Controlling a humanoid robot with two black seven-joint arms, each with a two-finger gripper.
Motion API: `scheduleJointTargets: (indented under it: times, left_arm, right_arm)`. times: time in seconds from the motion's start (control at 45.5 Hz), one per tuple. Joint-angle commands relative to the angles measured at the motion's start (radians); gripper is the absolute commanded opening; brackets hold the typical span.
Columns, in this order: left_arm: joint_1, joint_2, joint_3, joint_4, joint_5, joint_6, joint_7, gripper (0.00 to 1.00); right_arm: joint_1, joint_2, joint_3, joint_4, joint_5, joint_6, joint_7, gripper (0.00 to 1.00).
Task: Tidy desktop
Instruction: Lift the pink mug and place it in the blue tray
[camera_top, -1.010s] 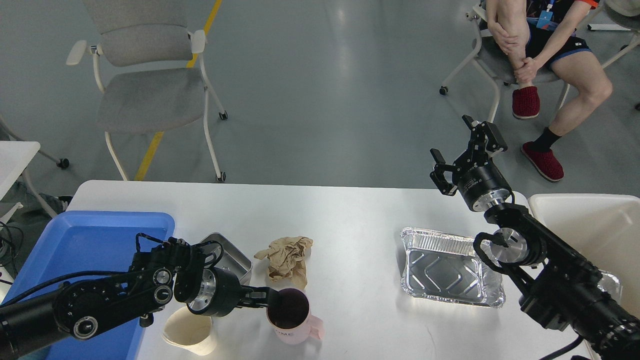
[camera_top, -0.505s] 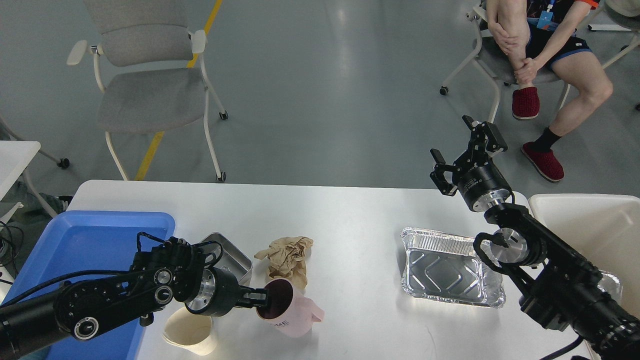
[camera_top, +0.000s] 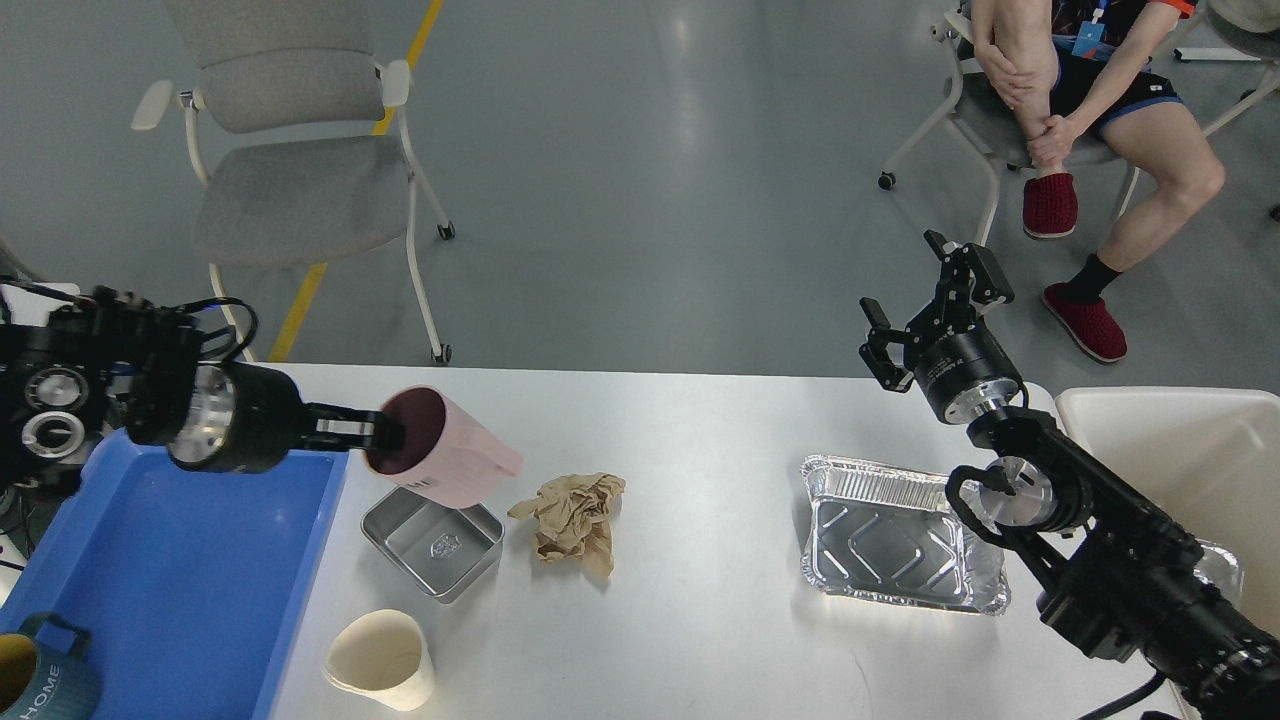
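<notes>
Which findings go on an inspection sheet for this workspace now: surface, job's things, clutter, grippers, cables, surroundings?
Surface: white desktop, smooth, partly covered.
Job's things: pink mug lifted and tilted; blue tray holds a dark mug.
Clutter: metal tin, crumpled brown paper, paper cup, foil tray.
Grippers: left gripper shut on the pink mug's rim; right gripper open, raised, empty.
Cables: black wires on the left arm.
Surroundings: grey chair, seated person, white bin.
</notes>
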Motion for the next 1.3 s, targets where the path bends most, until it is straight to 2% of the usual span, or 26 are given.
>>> scheduleJointTargets:
  times: [0.0, 0.22, 0.351, 0.505, 0.725, 0.9, 1.054, 1.229, 1.273]
  left_arm:
    - [-0.006, 0.181, -0.003, -0.006, -0.048, -0.023, -0.001, 0.0]
    - [0.049, 0.459, 0.029, 0.006, -0.148, -0.031, -0.018, 0.0]
    - [0.084, 0.519, 0.065, 0.04, -0.179, -0.011, -0.02, 0.0]
    - [0.092, 0.505, 0.179, 0.098, -0.189, 0.075, -0.021, 0.0]
    - [0.133, 0.377, 0.362, 0.163, -0.206, 0.234, -0.023, 0.0]
    - [0.232, 0.3, 0.376, 0.163, -0.206, 0.325, -0.021, 0.0]
    - [0.287, 0.268, 0.376, 0.164, -0.206, 0.353, -0.023, 0.0]
    - [0.308, 0.254, 0.374, 0.166, -0.208, 0.376, -0.027, 0.12]
    - [0.31, 0.252, 0.374, 0.166, -0.208, 0.379, -0.032, 0.22]
  right_arm:
    - [0.001, 0.001, 0.0, -0.001, 0.0, 0.0, 0.0, 1.0]
    - [-0.004, 0.0, 0.0, -0.004, 0.0, 0.002, 0.0, 1.0]
    - [-0.004, 0.004, 0.0, -0.006, 0.0, 0.002, 0.0, 1.0]
    - [-0.004, 0.007, 0.0, -0.006, -0.002, 0.002, 0.0, 1.0]
    - [-0.005, 0.004, 0.0, -0.006, 0.0, 0.002, 0.0, 1.0]
    - [-0.005, 0.003, 0.0, -0.006, -0.002, 0.002, 0.0, 1.0]
    - [-0.005, 0.004, 0.0, -0.007, 0.0, 0.002, 0.0, 1.0]
    - [-0.004, 0.004, 0.0, -0.007, -0.002, 0.002, 0.0, 1.0]
    - [-0.002, 0.004, 0.0, -0.006, 0.0, 0.002, 0.0, 1.0]
